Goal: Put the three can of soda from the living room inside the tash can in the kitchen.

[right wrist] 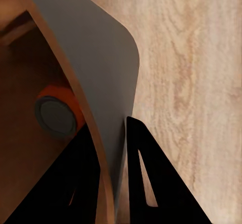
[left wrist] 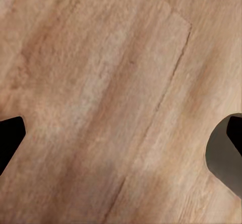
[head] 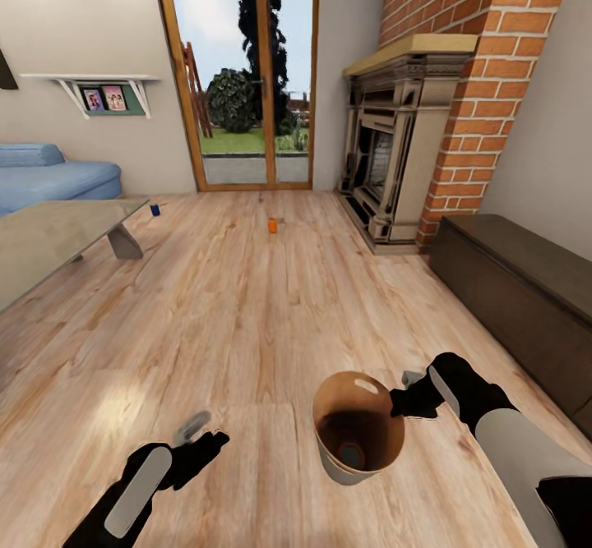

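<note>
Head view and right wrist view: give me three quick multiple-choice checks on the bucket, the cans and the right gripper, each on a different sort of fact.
1. Where is the dark blue soda can?
A. in the bucket
B. on the wood floor by the glass table's leg
C. on the fireplace mantel

2. How many cans lie inside the grey tapered bucket with the brown inside?
A. none
B. one
C. three

3. What is the right gripper doing?
A. pinching the bucket's wall
B. hanging open over the floor
C. holding a can

Answers: 1 B, it stands on the floor near the table. 2 B, a single orange can lies at the bottom. 3 A, one finger sits inside the wall, one outside.
</note>
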### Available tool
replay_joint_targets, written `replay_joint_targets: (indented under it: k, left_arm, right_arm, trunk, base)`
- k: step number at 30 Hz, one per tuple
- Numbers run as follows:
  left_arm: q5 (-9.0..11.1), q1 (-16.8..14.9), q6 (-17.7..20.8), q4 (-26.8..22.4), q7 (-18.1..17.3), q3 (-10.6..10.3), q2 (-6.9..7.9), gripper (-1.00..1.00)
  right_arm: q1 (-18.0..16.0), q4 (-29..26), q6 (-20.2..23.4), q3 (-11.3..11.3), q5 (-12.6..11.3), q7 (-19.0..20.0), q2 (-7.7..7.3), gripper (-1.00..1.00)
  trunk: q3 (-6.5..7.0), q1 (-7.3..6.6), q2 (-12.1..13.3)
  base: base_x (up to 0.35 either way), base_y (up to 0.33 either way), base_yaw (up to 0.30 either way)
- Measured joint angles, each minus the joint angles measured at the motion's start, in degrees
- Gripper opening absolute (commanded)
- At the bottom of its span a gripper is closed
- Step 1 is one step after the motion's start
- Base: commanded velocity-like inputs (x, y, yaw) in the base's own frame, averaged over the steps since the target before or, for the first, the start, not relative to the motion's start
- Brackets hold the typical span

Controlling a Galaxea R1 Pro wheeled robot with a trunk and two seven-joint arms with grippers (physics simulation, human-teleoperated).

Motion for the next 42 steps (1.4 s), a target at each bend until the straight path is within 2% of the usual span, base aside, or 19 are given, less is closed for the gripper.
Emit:
replay_joint_targets:
  k: [3, 7, 15, 17, 22, 24, 27, 31, 35, 38, 42]
  left_arm:
    - [-0.1, 0.1, -2.2, 2.6, 0.0, -0.7, -1.01, 1.00]
    - [-0.2, 0.1, -3.3, 3.9, 0.0, -1.0, -1.52, 1.00]
    - [-0.3, 0.5, -3.2, 3.9, 1.0, -0.8, -0.81, 1.00]
    - [-0.3, 0.8, -3.0, 2.1, 3.2, -0.8, -0.66, 1.00]
    - [-0.2, 2.9, 0.6, -5.7, 12.6, -0.9, -0.59, 1.00]
    - [-0.3, 3.6, 1.7, -6.8, 14.7, -1.0, -0.66, 1.00]
    - [-0.3, 3.8, 1.9, -6.7, 15.2, -1.1, -0.75, 1.00]
    - [-0.3, 3.9, 2.0, -6.5, 15.5, -1.1, -0.83, 1.00]
    - [-0.4, 3.9, 1.5, -6.1, 15.5, -1.1, -0.84, 1.00]
    - [-0.3, 3.9, 1.4, -6.4, 15.4, -1.1, -0.89, 1.00]
    - [-0.3, 3.9, 1.3, -6.7, 15.5, -1.1, -1.11, 1.00]
  right_arm:
    - [0.0, 0.0, 0.0, 0.1, 0.0, 0.0, 0.09, -1.00]
    - [0.0, -0.1, 0.0, 0.3, -0.2, -0.1, 0.18, -1.00]
    - [0.0, -0.1, 0.0, 0.5, -0.1, -0.1, 0.20, -1.00]
    - [0.0, -0.1, 0.0, 0.5, -0.1, -0.1, 0.19, -1.00]
    - [0.0, -1.2, -0.1, 0.4, 0.3, -0.1, -0.14, -1.00]
    - [0.6, -2.4, -1.9, 0.3, 0.2, -0.2, -0.32, -1.00]
    - [1.0, -2.8, -2.6, 0.3, -0.4, -0.1, -0.37, -1.00]
    - [1.2, -2.9, -2.9, 0.2, 0.0, 0.0, -0.41, -1.00]
    - [1.2, -2.9, 0.1, -0.1, -0.2, 0.1, -0.56, -1.00]
    - [0.9, -2.9, -0.1, -0.5, 0.1, 0.1, -0.73, -1.00]
    - [0.5, -2.1, 0.1, -0.7, -0.8, 0.0, -1.06, -1.00]
  trunk:
    - [0.00, 0.00, 0.0]
    - [0.00, 0.00, 0.0]
    - [0.00, 0.00, 0.0]
    - [0.00, 0.00, 0.0]
    - [0.01, -0.01, 0.0]
    - [0.00, 0.00, 0.0]
    - [0.00, 0.00, 0.0]
    - [0.00, 0.00, 0.0]
    - [0.00, 0.00, 0.0]
    - [0.00, 0.00, 0.0]
    - [0.00, 0.00, 0.0]
  base:
    - [0.334, 0.105, 0.000]
    - [0.338, 0.095, 0.000]
    - [0.342, 0.037, 0.000]
    - [0.343, 0.006, 0.000]
    - [0.344, 0.021, 0.000]
    - [0.344, 0.060, 0.000]
    - [0.344, 0.066, 0.000]
    - [0.344, 0.069, 0.000]
    - [0.344, 0.085, 0.000]
    - [0.344, 0.121, 0.000]
    - [0.344, 0.139, 0.000]
